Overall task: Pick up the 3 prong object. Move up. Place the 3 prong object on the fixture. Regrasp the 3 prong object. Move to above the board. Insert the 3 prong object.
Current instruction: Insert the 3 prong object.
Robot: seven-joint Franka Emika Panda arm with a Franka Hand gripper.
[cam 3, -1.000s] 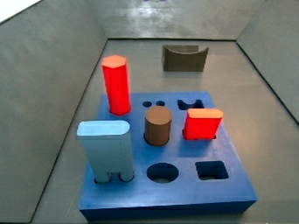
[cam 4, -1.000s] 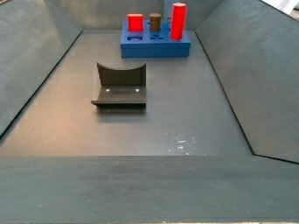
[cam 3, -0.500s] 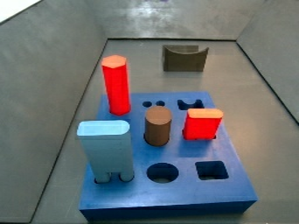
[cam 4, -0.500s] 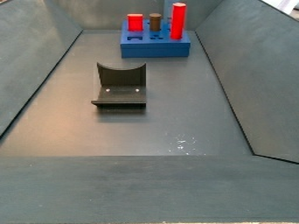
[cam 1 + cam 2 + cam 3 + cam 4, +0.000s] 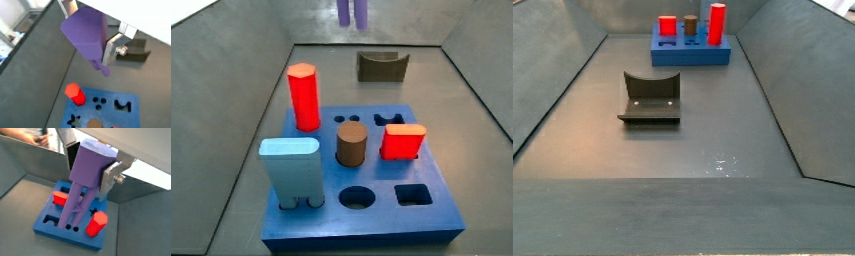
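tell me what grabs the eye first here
The purple 3 prong object, clamped in the gripper high above the blue board, prongs down. Next, the tall red post at the board's back corner, and the dark fixture on the floor behind.

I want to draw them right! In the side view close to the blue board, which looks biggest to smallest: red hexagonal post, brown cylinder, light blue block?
1. Light blue block, though nearest the camera.
2. Red hexagonal post.
3. Brown cylinder.
The gripper holds the purple 3 prong object above.
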